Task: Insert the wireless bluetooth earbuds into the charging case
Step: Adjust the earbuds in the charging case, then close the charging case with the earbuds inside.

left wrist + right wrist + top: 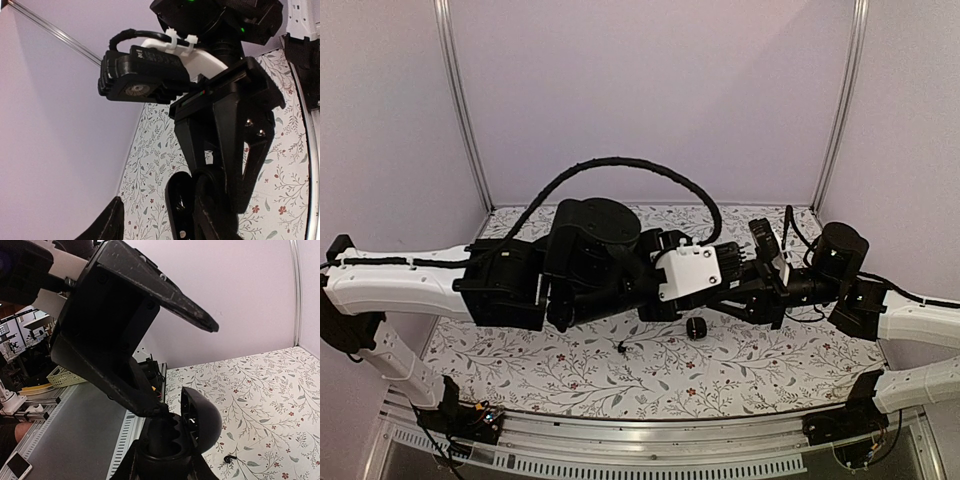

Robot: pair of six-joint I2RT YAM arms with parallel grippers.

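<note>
While the open charging case [202,420] is clamped in the clenched right claw [165,466] and the left claw [186,370] is spread apart over it, the earbud [229,458] lying on the bench [270,390] nearby should be pinched gently and seated stem-first in a well.

Robotics lab, aluminium-framed booth [461,100], floral-covered table [570,375], cluttered workbenches [20,335] beyond

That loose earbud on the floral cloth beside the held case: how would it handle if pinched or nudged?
The earbud looks tiny beside the case, so probably very light and easily flicked away. Its rounded body and thin stem suggest it could roll or twist out of a pinch. It looks like stiff plastic.
</note>
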